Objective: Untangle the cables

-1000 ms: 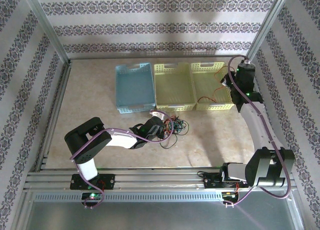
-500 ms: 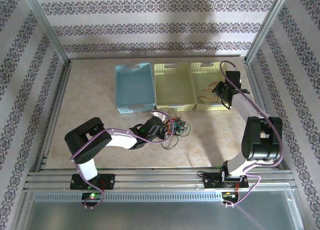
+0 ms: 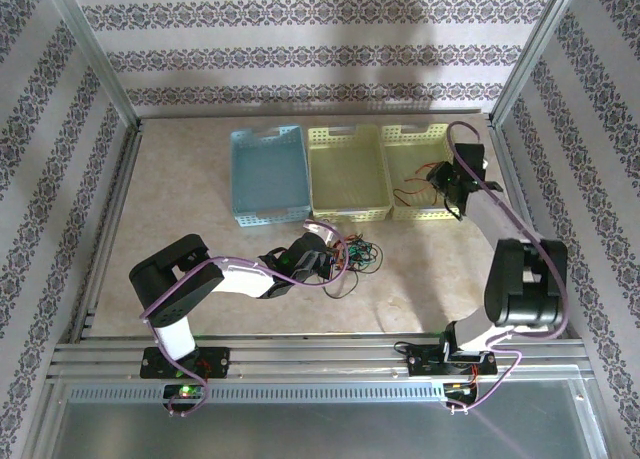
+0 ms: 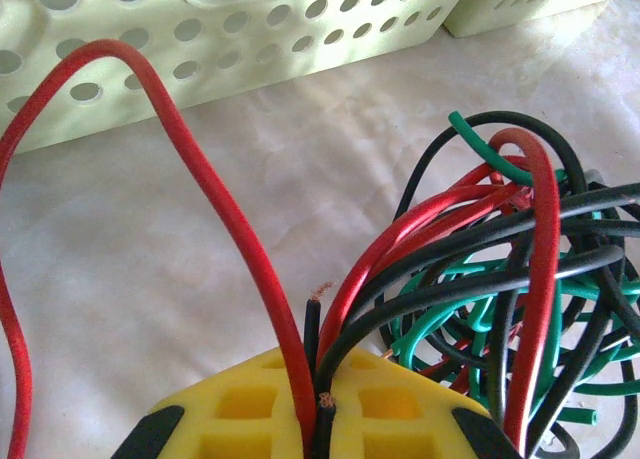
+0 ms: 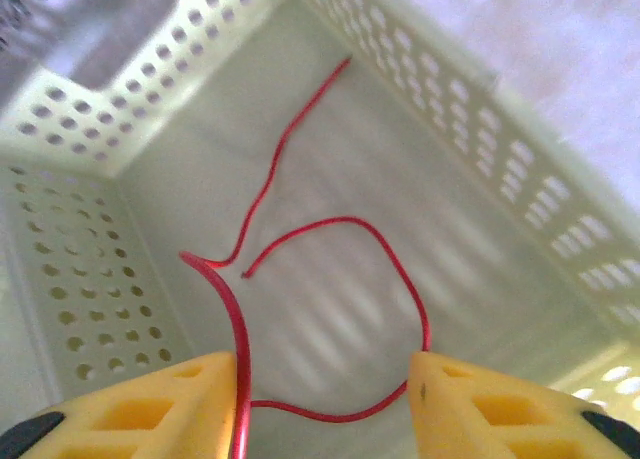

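Fingers of the left gripper (image 4: 312,419) pinch two of the cables (image 4: 500,299), one red, one black, at bottom centre of its frame. The right gripper (image 5: 320,379) stands spread above a loose red cable (image 5: 335,219) lying in the basket (image 5: 470,149). You should find the wire light, limp and springy: grip near a free end. Glossy red, black and green strands knot at lower right on the table (image 4: 150,279).

Cables (image 4: 541,269) w/ glossy plastic sheath, basket (image 5: 60,279) matt perforated plastic, fingers (image 5: 500,409) matt plastic, table (image 4: 150,279) smooth stone-look.
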Motion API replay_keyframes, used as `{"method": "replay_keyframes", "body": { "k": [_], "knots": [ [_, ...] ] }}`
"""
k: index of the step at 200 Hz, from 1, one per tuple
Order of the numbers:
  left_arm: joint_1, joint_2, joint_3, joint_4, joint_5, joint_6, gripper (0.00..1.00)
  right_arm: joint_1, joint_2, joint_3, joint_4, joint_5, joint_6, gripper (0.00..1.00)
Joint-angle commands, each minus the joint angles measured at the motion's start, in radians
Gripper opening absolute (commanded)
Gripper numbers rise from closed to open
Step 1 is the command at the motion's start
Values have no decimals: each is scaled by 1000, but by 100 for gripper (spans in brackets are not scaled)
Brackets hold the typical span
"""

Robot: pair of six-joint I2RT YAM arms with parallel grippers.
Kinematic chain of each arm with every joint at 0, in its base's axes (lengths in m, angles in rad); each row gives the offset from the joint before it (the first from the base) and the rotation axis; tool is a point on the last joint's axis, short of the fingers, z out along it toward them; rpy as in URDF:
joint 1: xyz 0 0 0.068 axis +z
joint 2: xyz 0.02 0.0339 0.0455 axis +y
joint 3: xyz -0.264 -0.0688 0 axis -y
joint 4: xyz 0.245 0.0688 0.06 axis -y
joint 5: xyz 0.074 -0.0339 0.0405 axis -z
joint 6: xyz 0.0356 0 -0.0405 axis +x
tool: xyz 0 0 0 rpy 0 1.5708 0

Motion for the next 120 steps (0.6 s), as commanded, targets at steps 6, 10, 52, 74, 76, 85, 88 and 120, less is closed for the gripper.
{"method": "replay_keyframes", "body": {
  "k": [6,10,52,74,76,85,88,120],
  "knots": [
    [-16,-11,6,32,5,13,0,-4,-141,-56,-8,97,-18,51],
    [-16,-10,7,32,6,11,0,-4,-159,-64,-11,99,-23,52],
    [-16,3,25,18,11,15,0,28,-331,-130,-64,67,-88,52],
    [-16,10,37,6,21,18,0,82,-412,-166,-94,40,-127,52],
    [-16,9,37,6,24,18,0,89,-417,-170,-97,36,-131,52],
    [-16,14,42,2,29,19,0,125,-446,-183,-110,13,-151,52],
    [-16,14,44,0,30,20,0,140,-453,-186,-115,6,-158,52],
    [-16,23,60,-17,37,25,0,339,-511,-212,-175,-58,-243,52]
  ]
}}
